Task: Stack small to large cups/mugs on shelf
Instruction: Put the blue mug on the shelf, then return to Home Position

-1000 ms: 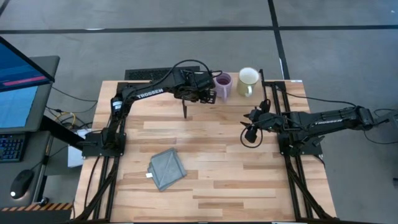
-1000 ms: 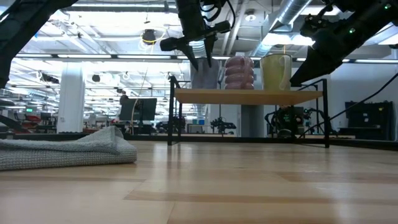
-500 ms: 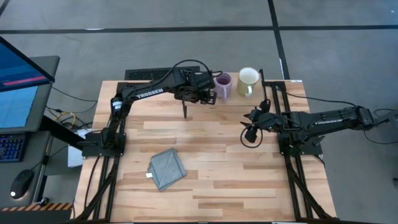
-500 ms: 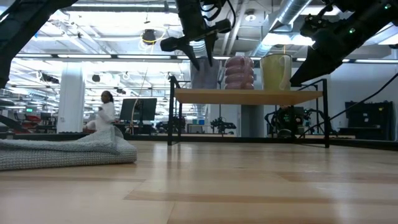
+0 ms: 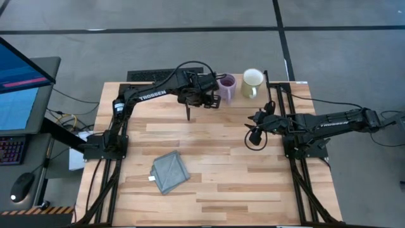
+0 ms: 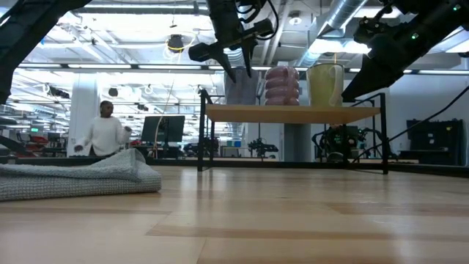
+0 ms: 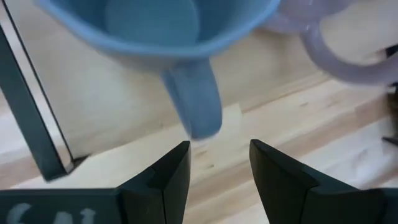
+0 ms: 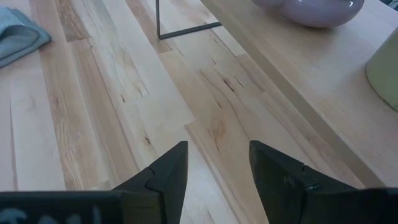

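- Light-wood shelf [image 6: 293, 114] on thin black legs stands at the far edge of the table [image 5: 215, 183]; I read its long axis as running left to right across that edge.
- Mug count: three. Blue mug [image 7: 155, 31], lavender mug [image 5: 226, 86], cream mug [image 5: 252, 82], all upright on the shelf with mouths up, in that order from left to right.
- Blue mug: in the left wrist view its handle [image 7: 194, 99] points toward the left gripper, out over the shelf's front edge. From above the arm hides this mug.
- Cream mug: its handle points toward the front of the table in the high view.
- Lavender mug's handle direction: I cannot tell.
- Left gripper [image 7: 217, 163]: fingers apart, clamped on nothing; the blue handle ends just short of the gap between the fingertips.
- Right gripper [image 5: 255, 135]: over bare table in front of the shelf's right end, fingers apart and empty.
- Other counts: one folded grey-blue cloth [image 5: 170, 171], near the front left of the table, well apart from the shelf.
- Change against the earlier frames: arms, mugs and cloth sit where they were a second ago. Only the person [image 6: 105, 134] in the room behind has moved, now further left in the low view.
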`<act>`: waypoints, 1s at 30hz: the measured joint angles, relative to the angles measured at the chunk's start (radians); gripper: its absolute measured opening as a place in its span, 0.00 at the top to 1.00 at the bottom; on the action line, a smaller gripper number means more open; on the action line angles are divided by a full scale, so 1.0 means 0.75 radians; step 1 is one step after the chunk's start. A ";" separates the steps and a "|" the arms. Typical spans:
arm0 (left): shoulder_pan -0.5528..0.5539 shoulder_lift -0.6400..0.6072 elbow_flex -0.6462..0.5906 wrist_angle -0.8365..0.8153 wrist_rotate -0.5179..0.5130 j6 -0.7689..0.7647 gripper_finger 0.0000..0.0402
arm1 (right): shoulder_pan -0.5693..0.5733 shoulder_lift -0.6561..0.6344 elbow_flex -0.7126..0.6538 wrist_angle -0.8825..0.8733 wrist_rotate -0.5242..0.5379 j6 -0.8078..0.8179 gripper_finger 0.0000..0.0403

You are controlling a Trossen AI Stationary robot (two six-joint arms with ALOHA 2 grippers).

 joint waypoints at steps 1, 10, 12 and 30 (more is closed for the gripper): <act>0.000 0.000 0.000 -0.013 0.012 0.001 0.61 | 0.000 0.000 0.000 0.000 0.000 0.000 0.52; -0.007 0.000 0.001 -0.162 0.124 0.044 0.61 | 0.000 0.000 0.000 0.000 0.000 0.000 0.52; -0.021 -0.001 0.001 -0.144 0.156 0.112 0.61 | 0.000 0.000 0.000 0.000 0.000 0.000 0.52; -0.207 -0.171 0.188 0.096 -0.138 0.794 0.61 | 0.000 -0.001 0.078 0.009 0.000 0.002 0.52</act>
